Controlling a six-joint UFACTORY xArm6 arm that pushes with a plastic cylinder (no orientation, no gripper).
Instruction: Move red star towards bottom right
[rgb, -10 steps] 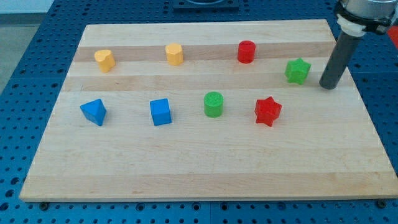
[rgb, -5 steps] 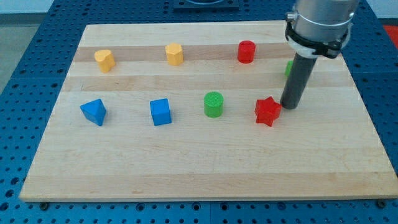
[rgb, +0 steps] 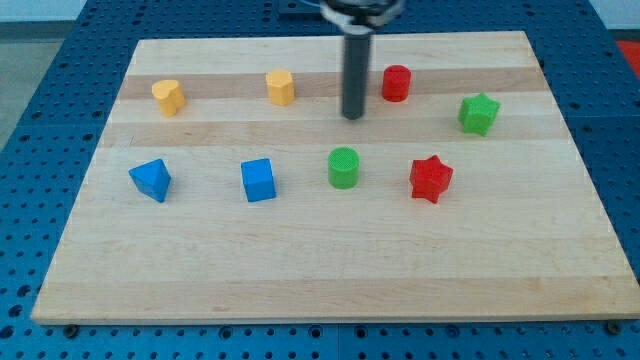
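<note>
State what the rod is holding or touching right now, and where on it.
Nothing. My tip stands free behind the green cylinder, up-left of the red star, touching no block.

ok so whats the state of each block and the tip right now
tip: behind green cylinder, touching no block
red star: flat, untouched
green cylinder: upright
red cylinder: upright, right of the rod
green star: flat
blue cube: flat
blue triangle: flat
two yellow blocks: apart, untouched
</note>
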